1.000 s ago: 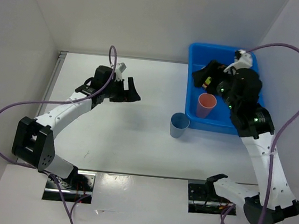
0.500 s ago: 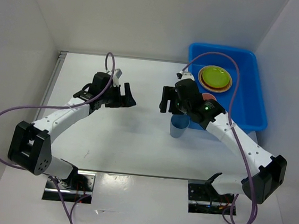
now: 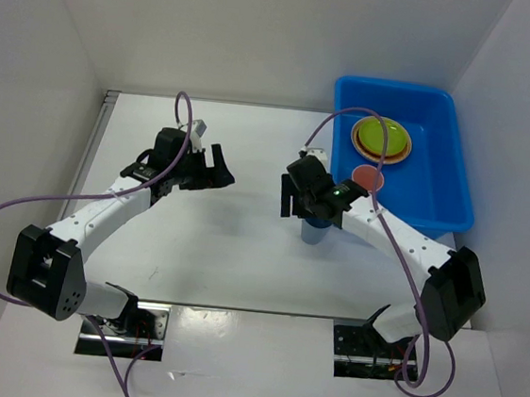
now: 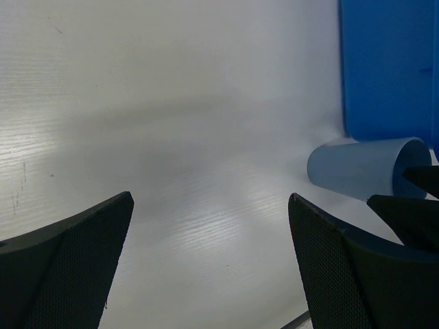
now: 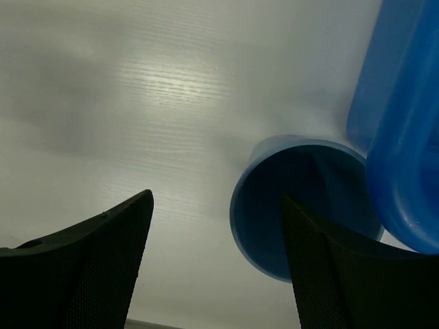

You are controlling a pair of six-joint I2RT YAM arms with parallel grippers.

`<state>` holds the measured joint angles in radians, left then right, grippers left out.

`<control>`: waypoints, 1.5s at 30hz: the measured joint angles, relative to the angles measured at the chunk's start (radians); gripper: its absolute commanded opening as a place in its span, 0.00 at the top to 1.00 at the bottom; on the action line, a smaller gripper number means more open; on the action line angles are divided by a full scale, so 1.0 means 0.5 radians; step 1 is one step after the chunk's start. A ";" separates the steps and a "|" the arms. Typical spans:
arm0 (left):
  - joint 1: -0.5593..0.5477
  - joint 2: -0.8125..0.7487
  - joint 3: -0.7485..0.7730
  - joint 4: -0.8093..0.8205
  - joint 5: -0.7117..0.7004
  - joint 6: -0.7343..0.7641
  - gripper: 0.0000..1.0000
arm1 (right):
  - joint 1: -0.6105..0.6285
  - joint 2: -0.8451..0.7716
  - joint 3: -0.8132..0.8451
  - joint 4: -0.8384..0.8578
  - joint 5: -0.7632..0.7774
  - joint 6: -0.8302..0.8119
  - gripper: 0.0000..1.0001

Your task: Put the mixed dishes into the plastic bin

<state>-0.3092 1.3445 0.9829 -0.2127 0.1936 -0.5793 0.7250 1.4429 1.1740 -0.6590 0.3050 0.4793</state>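
Note:
A blue cup [image 3: 315, 232] stands upright on the table just left of the blue plastic bin [image 3: 444, 210]. My right gripper [image 3: 309, 208] hangs over the cup, open. In the right wrist view one finger [image 5: 329, 267] is over the cup's [image 5: 302, 205] mouth and the other stands outside it to the left, with the rim's left wall between them. The bin holds a lime green plate [image 3: 381, 137] on a stack and a salmon-pink cup [image 3: 368, 178]. My left gripper [image 3: 223, 168] is open and empty over bare table, left of the cup [image 4: 357, 168].
White walls close in the table at the back and both sides. The bin [image 5: 405, 137] wall stands right beside the cup. A purple cable arches from the right arm over the bin. The right arm's fingers [image 4: 411, 205] show beside the cup in the left wrist view.
My right arm has swung out of the bin and leftward to hang over the blue cup, its jaws narrowing slightly. The left arm has drifted a little to the left.

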 measured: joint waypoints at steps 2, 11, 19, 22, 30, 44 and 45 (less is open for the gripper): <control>0.000 -0.003 -0.003 -0.001 -0.002 0.000 0.00 | 0.000 0.024 -0.014 -0.005 0.030 0.006 0.26; 0.000 -0.004 -0.015 -0.011 -0.016 -0.001 0.00 | 0.002 0.214 -0.037 0.007 0.068 0.024 0.81; 0.017 -0.038 -0.015 -0.038 -0.027 -0.001 0.00 | 0.013 0.266 0.032 0.015 0.071 0.037 1.00; 0.042 -0.074 -0.016 -0.051 -0.027 -0.001 0.00 | 0.019 0.261 0.136 -0.001 0.073 0.037 1.00; 0.137 -0.249 -0.018 -0.068 0.007 -0.001 0.00 | -0.006 0.009 0.639 -0.027 0.305 0.027 1.00; 0.184 -0.267 -0.066 -0.068 0.098 -0.001 0.00 | -0.813 -0.257 0.813 -0.062 0.421 -0.011 1.00; 0.184 -0.256 -0.066 -0.068 0.108 -0.001 0.00 | -0.832 -0.228 0.774 -0.066 0.414 -0.011 1.00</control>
<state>-0.2173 1.2163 0.9497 -0.2466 0.2478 -0.5797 0.3092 1.3289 1.5608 -0.6918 0.5117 0.4736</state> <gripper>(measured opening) 1.000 0.080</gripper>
